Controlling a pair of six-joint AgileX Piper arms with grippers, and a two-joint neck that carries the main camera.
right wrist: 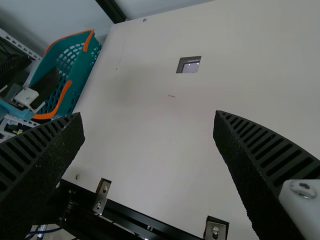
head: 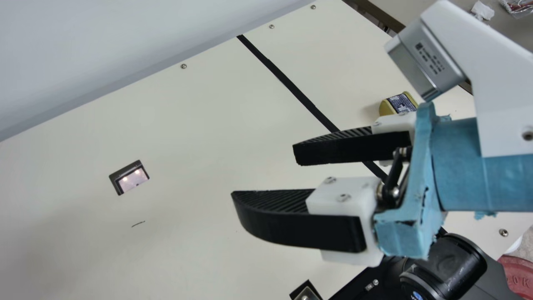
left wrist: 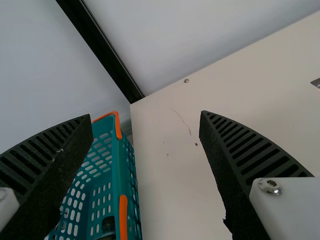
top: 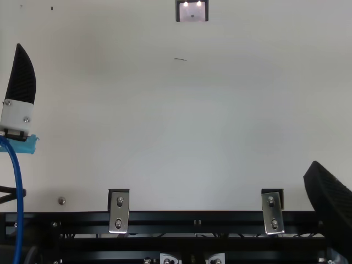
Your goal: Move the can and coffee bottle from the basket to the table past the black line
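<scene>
Yellow can (head: 398, 103) past black line (head: 291, 85), long axis unclear, left gripper (top: 21, 80) released, right gripper (head: 264, 175) released

In the main view, a white scrap (head: 483, 10), perhaps tissue, lies near a clear plastic packet (head: 517, 7).

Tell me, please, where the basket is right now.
Both wrist views show the basket at the left edge of the table, close by the left end effector.

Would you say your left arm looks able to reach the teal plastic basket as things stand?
Probably yes: the left black-fingered end effector stands open close to the basket, with nothing visibly between.
</scene>
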